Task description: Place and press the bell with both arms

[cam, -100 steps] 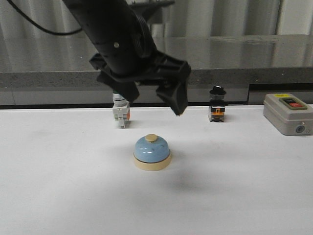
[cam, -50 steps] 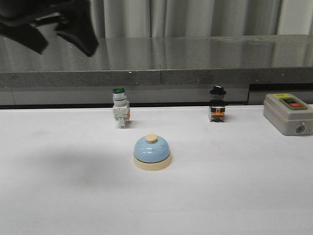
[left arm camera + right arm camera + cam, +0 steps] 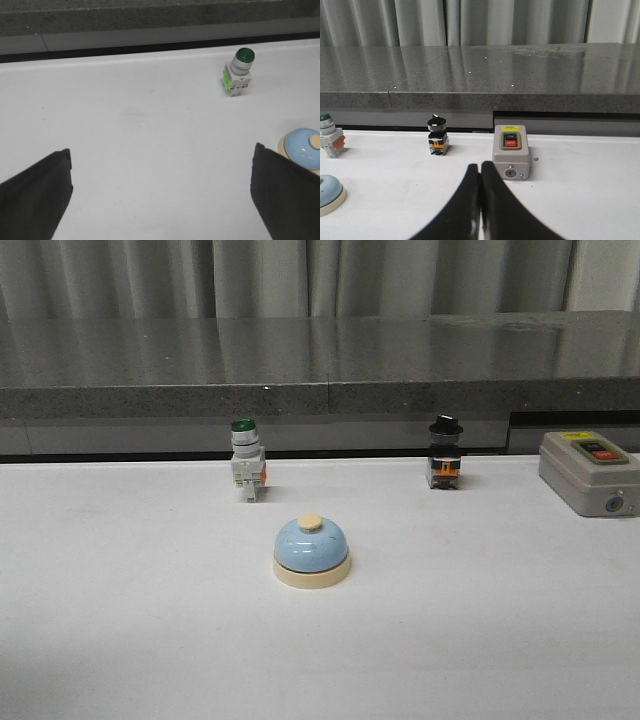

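The bell (image 3: 311, 551) sits upright on the white table (image 3: 120, 640), near the middle, with the green-capped switch (image 3: 246, 471) behind it at about eleven o'clock, the black-knobbed switch (image 3: 445, 465) at about one o'clock and the grey box (image 3: 589, 472) further off at about two o'clock. Neither arm shows from the front. The left gripper (image 3: 160, 192) hangs with its fingers spread wide, nothing between them, the bell far below and off to the right. The right gripper (image 3: 480, 195) has its fingers pressed together, empty. Placing looks done to me; pressing comes next, and it calls for closed fingertips coming straight down on the cream button (image 3: 311, 522).
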{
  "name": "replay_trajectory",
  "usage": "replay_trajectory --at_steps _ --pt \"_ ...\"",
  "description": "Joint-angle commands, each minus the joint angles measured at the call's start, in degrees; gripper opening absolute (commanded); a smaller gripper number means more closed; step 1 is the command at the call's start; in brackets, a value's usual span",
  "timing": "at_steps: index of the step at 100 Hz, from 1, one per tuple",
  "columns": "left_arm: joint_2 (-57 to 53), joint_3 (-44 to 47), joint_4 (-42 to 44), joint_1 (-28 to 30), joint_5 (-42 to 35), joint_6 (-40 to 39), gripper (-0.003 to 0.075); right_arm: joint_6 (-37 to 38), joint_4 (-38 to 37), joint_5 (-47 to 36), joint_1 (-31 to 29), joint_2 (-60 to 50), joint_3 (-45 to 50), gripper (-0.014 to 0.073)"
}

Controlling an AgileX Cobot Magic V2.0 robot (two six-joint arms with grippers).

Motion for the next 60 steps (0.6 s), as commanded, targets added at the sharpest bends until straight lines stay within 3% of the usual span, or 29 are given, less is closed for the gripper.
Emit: replay_trajectory --at_steps 1,21,32,42,60 --pt "-5.37 1.34 -0.83 0.26 -4.09 -0.41 0.0691 -0.23 -0.75 -4.84 -0.38 -1.11 -0.86 -0.006" --pt "-16.77 6.17 -0.83 0.26 -3.88 -0.41 0.0685 -0.23 -0.75 -4.84 -0.38 -1.11 -0.86 -0.006" --pt "-21.51 7.27 -0.83 0.26 -3.73 -0.41 0.0623 -0.23 -0.75 -4.84 -0.38 -1.11 -0.86 -0.006" --pt "-23.87 7.3 -0.83 0.26 -3.59 -0.41 0.0514 -0.23 -0.75 -4.84 -0.38 -1.11 -0.86 -0.006" --pt "-24.32 7.3 -0.83 0.26 -3.84 -0.41 0.0199 -0.23 -0.75 -4.84 -0.38 -1.11 -0.86 -0.006"
